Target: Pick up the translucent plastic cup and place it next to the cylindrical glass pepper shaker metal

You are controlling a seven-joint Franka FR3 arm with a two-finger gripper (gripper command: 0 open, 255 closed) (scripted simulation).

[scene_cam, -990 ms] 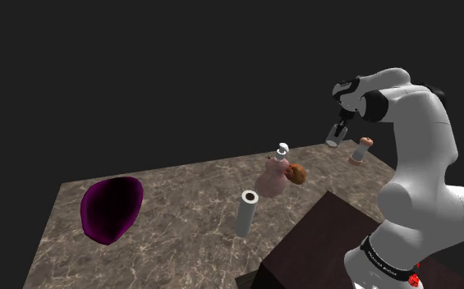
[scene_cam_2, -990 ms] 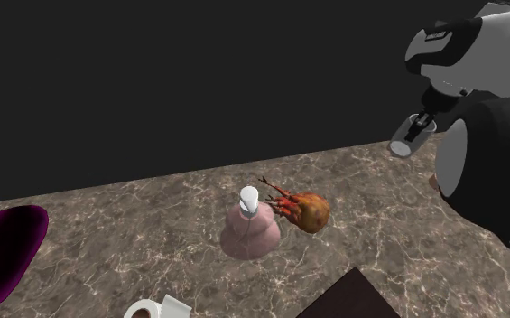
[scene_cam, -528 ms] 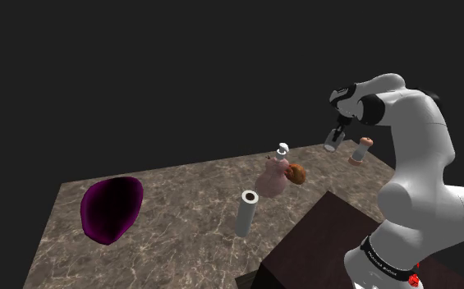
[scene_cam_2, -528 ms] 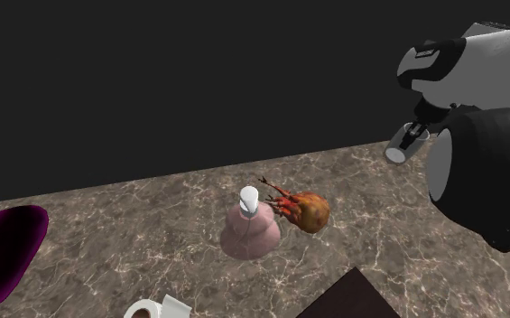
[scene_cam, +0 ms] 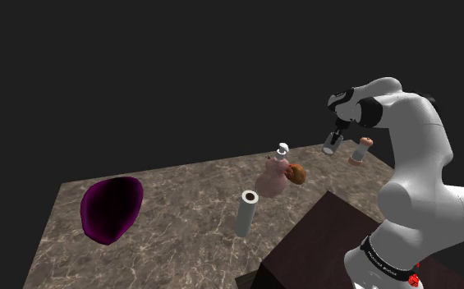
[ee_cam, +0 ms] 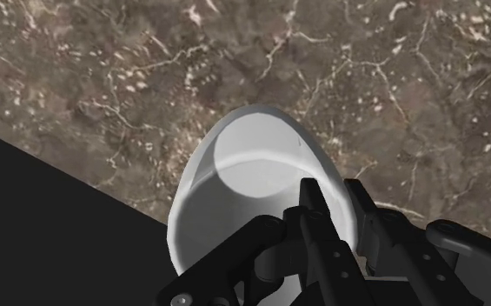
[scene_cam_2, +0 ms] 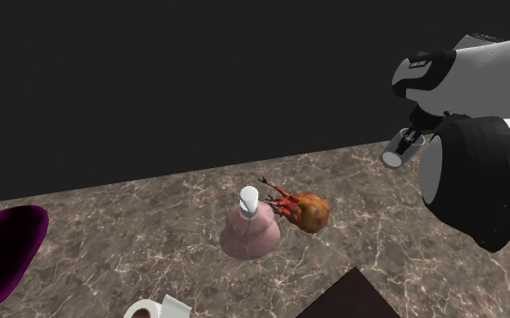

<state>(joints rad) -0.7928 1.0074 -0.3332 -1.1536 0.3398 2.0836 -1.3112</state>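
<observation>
The cup (scene_cam: 330,149) looks plain white-grey to you. It hangs in the air, tipped off upright, just under the gripper (scene_cam: 336,137). In the wrist view the cup (ee_cam: 252,187) sits right at the black fingers (ee_cam: 320,228), which are closed on its wall near the rim, so the hand is pinching the cup.

Take the pepper shaker (scene_cam: 360,151) as your mark: it is a short tan cylinder standing upright on the marble table (scene_cam: 181,205), near its far corner. The cup is near the shaker, on the shoulder view's left of it, lifted clear of the tabletop and not touching the shaker.

Further to the shoulder view's left of the shaker stand a pink soap bottle (scene_cam: 273,176) and, just beside it, a brown lump (scene_cam: 296,173). A white cylinder (scene_cam: 246,213) stands well apart from the shaker, and a purple bowl (scene_cam: 111,208) is farthest off.
</observation>
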